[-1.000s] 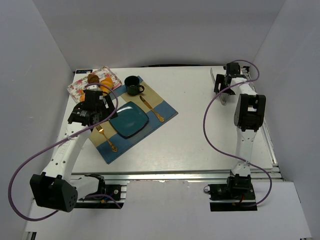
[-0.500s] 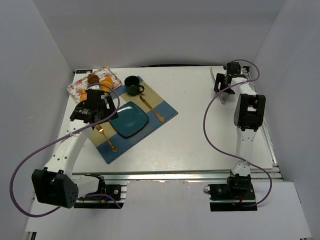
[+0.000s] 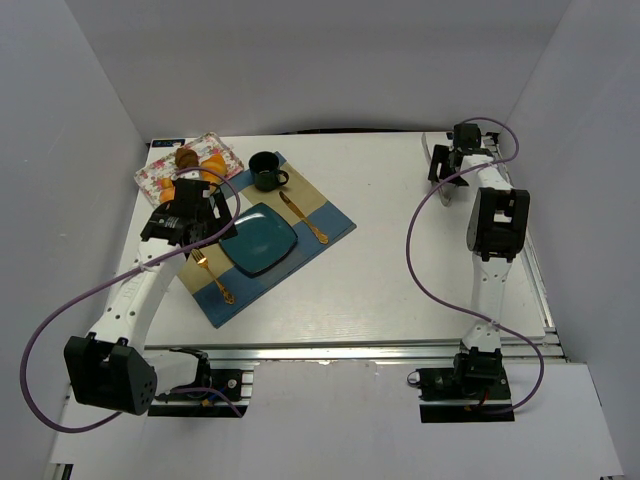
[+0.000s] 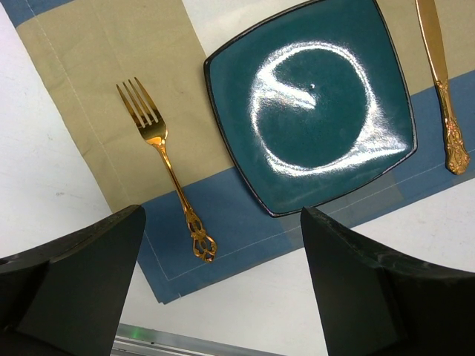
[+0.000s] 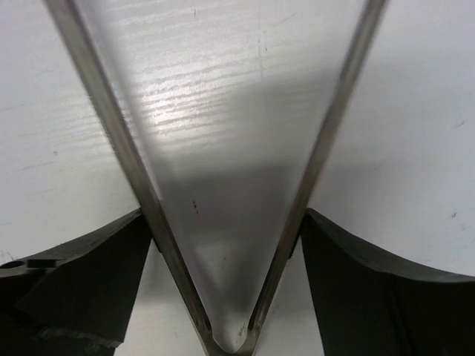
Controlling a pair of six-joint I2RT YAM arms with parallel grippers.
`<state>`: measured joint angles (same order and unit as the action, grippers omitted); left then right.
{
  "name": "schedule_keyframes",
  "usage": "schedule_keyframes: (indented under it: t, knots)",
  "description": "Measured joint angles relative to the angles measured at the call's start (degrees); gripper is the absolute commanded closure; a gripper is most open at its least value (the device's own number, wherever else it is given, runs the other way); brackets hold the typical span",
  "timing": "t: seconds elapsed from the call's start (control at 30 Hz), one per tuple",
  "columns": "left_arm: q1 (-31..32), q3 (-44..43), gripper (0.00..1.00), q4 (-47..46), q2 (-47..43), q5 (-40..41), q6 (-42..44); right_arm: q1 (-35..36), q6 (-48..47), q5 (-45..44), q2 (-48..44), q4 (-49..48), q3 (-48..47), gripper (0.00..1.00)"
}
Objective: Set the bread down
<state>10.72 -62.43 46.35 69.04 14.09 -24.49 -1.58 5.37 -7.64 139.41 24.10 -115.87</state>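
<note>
Glossy teal square plate (image 4: 310, 111), ridged orange croissant (image 3: 212, 163) on floral tray (image 3: 160, 172), left end effector (image 4: 223, 289) spread empty, right end effector (image 5: 223, 278) spread around metal tongs (image 5: 223, 185).

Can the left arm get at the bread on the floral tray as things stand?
Probably yes: the left gripper hangs open and empty beside the floral tray, and the bread lies uncovered just beyond, beside a dark pastry.

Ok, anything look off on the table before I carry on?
Nothing spilled or broken. The placemat lies skewed to the table edge, with plate, fork and knife neatly on it. The right gripper straddles metal tongs, jaws wide.
</note>
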Motion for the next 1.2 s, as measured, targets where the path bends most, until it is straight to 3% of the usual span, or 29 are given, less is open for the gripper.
schedule_keyframes:
  t: [0.07, 0.23, 0.5, 0.77, 1.2]
  knots:
    - [0.0, 0.1, 0.03, 0.0, 0.0, 0.0, 0.0, 0.0, -0.1, 0.0, 0.4, -0.3, -0.4, 0.30]
    - [0.0, 0.1, 0.03, 0.0, 0.0, 0.0, 0.0, 0.0, -0.2, -0.1, 0.7, -2.2, -0.5, 0.46]
    - [0.0, 0.1, 0.03, 0.0, 0.1, -0.1, 0.0, 0.1, 0.3, -0.7, -4.4, -8.2, 9.0, 0.45]
    - [0.0, 0.1, 0.03, -0.9, 0.0, -0.2, 0.0, 1.8, 0.7, -1.0, -19.6, -3.9, 22.0, 0.43]
    - [0.0, -2.5, 0.03, -3.0, -2.0, 0.2, 0.0, 11.6, 0.8, 0.1, -43.8, 5.0, 25.0, 0.42]
